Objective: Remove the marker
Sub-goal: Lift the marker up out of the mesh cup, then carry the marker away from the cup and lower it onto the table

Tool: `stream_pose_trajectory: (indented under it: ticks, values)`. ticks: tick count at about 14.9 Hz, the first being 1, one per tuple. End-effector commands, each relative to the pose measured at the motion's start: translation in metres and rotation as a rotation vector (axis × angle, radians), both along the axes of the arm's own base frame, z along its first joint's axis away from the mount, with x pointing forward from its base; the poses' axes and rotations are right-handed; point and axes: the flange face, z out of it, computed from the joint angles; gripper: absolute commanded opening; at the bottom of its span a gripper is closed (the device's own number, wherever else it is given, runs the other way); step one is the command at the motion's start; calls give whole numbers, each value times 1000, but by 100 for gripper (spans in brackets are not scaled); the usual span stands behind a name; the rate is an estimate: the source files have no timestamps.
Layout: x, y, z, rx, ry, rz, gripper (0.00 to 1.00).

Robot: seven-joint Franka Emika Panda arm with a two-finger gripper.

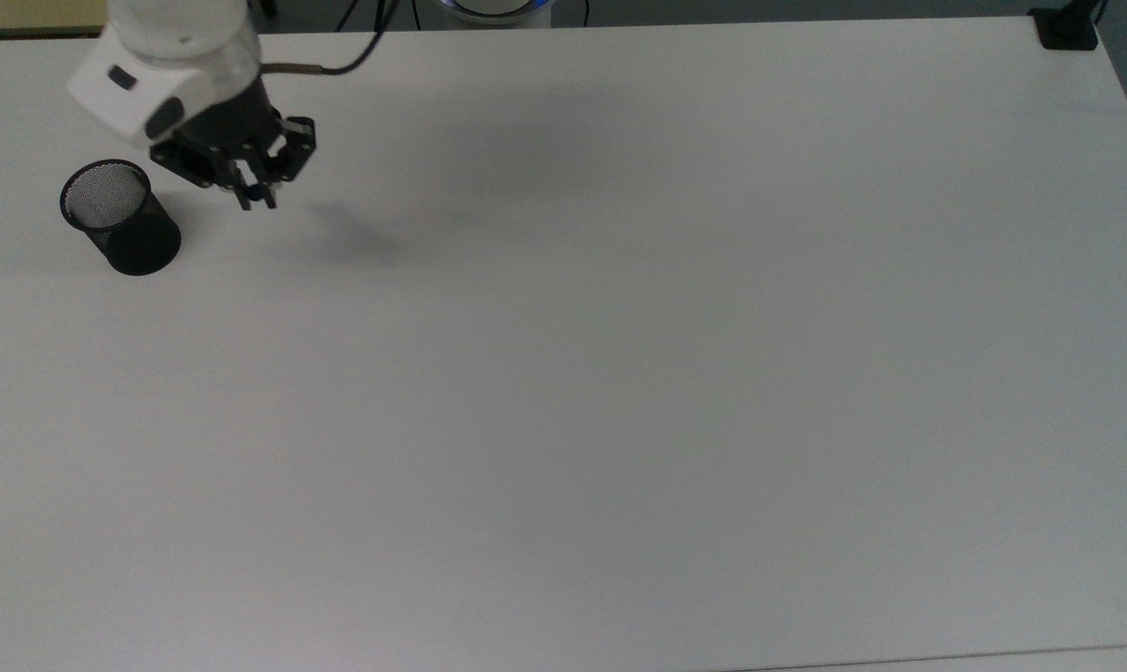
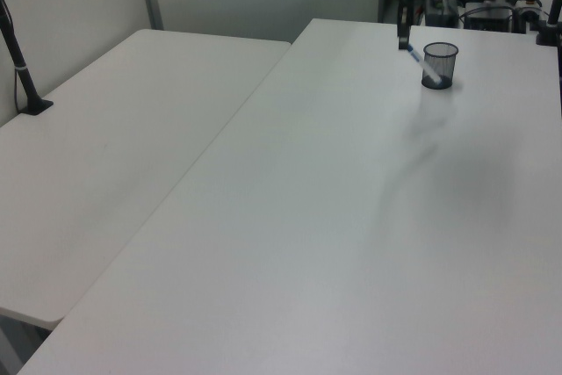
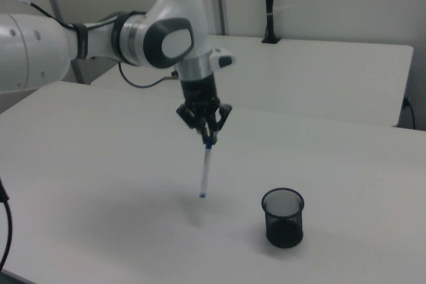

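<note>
Your jaws (image 3: 208, 139) are closed on the blue cap end of the slim white-barrelled marker with blue ends (image 3: 206, 168), and the pen hangs nearly upright beneath them in the right view, its lower blue tip clear of the white counter (image 3: 346, 164) with a soft shadow under it. The marker is out of the black wire-mesh cylindrical cup (image 3: 283, 217), which stands upright on the counter at about 4 o'clock from the pen's tip in the right view, near it but apart. In the top view your jaws (image 1: 256, 194) sit at roughly 3 o'clock from the cup (image 1: 120, 217), a spot of blue showing between the fingers. In the left view the marker (image 2: 418, 57) slants down to the right from the cup's upper left, its lower part overlapping the cup.
</note>
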Motion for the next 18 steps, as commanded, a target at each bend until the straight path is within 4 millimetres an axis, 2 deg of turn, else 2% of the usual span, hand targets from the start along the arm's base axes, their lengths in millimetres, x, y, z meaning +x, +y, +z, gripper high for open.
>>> stream_pose_trajectory:
  ticks: [1,5,8,9,10,11,13,14,18]
  values:
    - [7,18,-48,12,71,-59,18]
    - [11,14,-91,10,138,-68,19]
    - [12,12,-110,8,163,-81,30]
    - [13,13,-115,8,167,-83,51]
    - [14,14,-114,7,164,-88,86]
    - [16,17,-109,3,153,-107,100]
    - [25,48,-83,-8,106,-101,100]
    - [26,77,-60,-12,68,-95,100]
    - [12,144,1,-14,-2,-127,100]
